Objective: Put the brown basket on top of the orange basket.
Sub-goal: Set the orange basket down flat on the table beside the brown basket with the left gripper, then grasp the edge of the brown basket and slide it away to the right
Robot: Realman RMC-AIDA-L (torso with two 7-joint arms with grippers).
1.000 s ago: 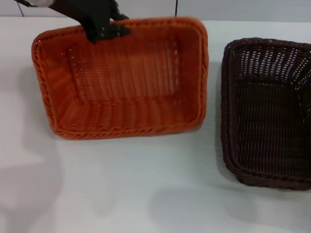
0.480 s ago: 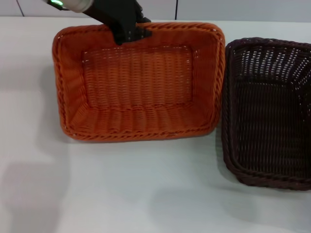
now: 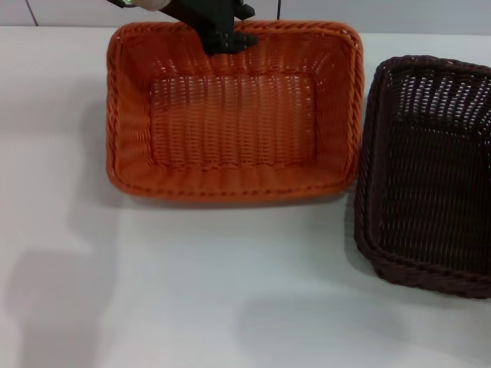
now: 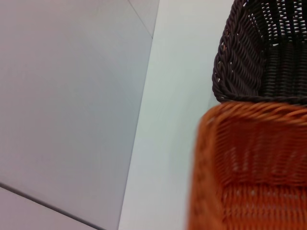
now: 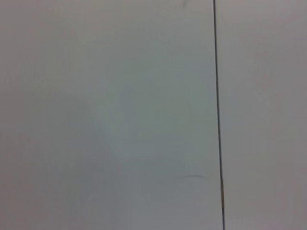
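The orange basket sits at the back edge of the white table, its open side up. My left gripper is opening at the basket's far rim. The brown basket stands to its right, close beside it, partly cut off by the picture's edge. In the left wrist view a corner of the orange basket shows near, with the brown basket beyond it. My right gripper is out of view.
The white table stretches toward me in front of both baskets and to the left of the orange one. A grey wall with a dark seam fills the right wrist view.
My left gripper has dragged the orange basket to the right and farther back, and turned it square. It now stands close beside the brown basket, which has shifted slightly right in view.
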